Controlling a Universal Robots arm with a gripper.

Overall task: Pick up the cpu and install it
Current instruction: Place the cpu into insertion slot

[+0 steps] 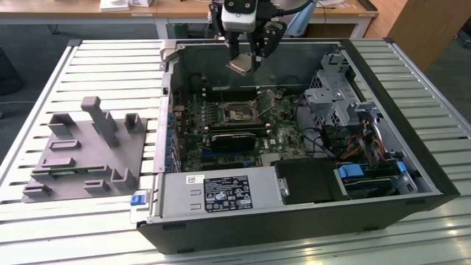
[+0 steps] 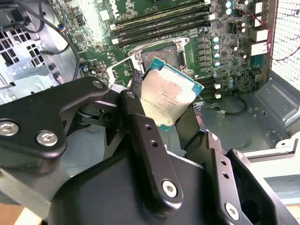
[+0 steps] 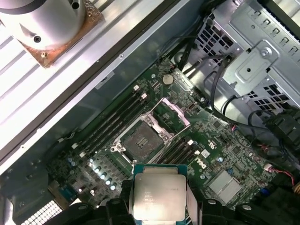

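Gripper [image 2: 161, 105] clamped on two opposite edges of the cpu [image 2: 171, 93], held in air over the motherboard [image 3: 220, 136], near the open socket [image 3: 143, 140]. You should treat it as light, stiff, slick-topped, fragile underneath: edge hold only.

Clear drop from black gripper [image 1: 247, 58] clamping silver square cpu [image 1: 239, 66] to dark metal-framed socket [image 1: 241, 114] — grey perforated drive cage [image 1: 335, 96], black cables [image 1: 315, 142] crowd exterior view's right.
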